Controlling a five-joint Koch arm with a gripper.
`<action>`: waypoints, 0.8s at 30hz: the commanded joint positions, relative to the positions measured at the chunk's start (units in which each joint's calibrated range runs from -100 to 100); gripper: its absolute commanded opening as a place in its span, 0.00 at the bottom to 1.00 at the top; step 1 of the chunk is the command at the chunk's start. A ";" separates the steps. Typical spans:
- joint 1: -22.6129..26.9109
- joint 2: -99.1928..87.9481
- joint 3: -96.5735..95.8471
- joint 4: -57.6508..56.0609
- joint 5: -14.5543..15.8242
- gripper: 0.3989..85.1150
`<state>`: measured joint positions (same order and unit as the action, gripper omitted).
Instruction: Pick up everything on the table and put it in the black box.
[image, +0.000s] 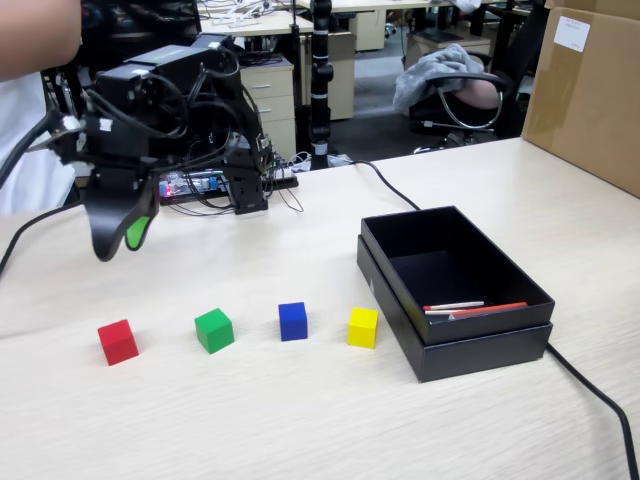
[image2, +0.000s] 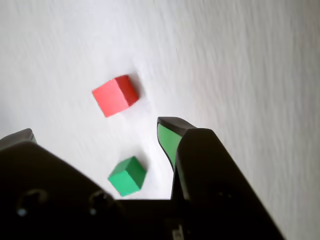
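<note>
The bench (image: 300, 420) carried the black box (image: 480, 350) at three o'clock in the fixed view. Four cubes sat in a row: red cube (image: 118, 342), green cube (image: 214, 330), blue, yellow. The gripper (image: 118, 238) hung empty, jaws apart, at ten o'clock. The cubes looked light, rigid; flat opposite faces suit gripping.

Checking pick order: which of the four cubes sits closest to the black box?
The yellow cube, last in the row on the fixed view's right, lies nearest the black box; the blue, green and red cubes lie progressively farther left.
</note>
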<state>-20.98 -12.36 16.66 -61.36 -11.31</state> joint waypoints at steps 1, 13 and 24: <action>-0.29 10.35 13.17 -2.09 -0.68 0.55; -0.20 32.96 32.30 -8.40 -0.68 0.55; 0.20 43.75 38.19 -8.40 -0.68 0.52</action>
<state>-20.88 31.65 49.98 -69.73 -11.70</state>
